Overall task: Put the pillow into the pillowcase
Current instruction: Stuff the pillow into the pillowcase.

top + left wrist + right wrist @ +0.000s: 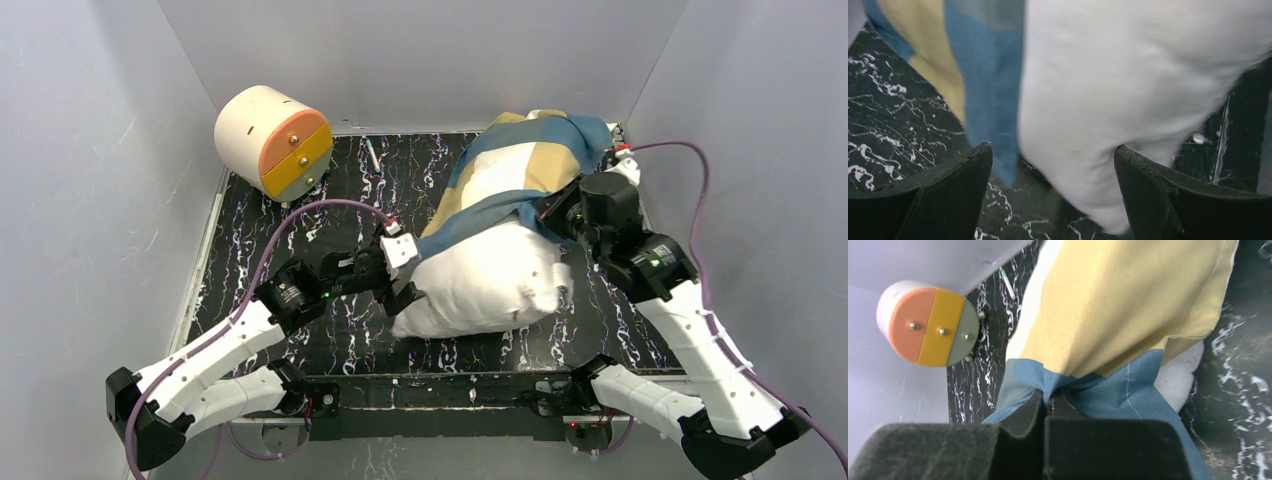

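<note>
Pillow (480, 285) is sitting roughly half inside the pillowcase (520, 165), its uncovered end bulging between the wide-open jaws of my left gripper (1053, 149), which is holding nothing. My right gripper (1048, 405) is clamping tight on the pillowcase's blue edge right at its fingertips. I am judging the job about half done, with the bare half waiting to be covered.

Identify the left arm (215, 350) and right arm (700, 340) by their white link shells and black joint housings, each arm showing a small green light (318, 296). You can trace a purple cable (325, 203) along each arm to its wrist. The left gripper (1053, 149) and right gripper (1048, 397) carry matte black, wedge-shaped fingers (948, 195).
</note>
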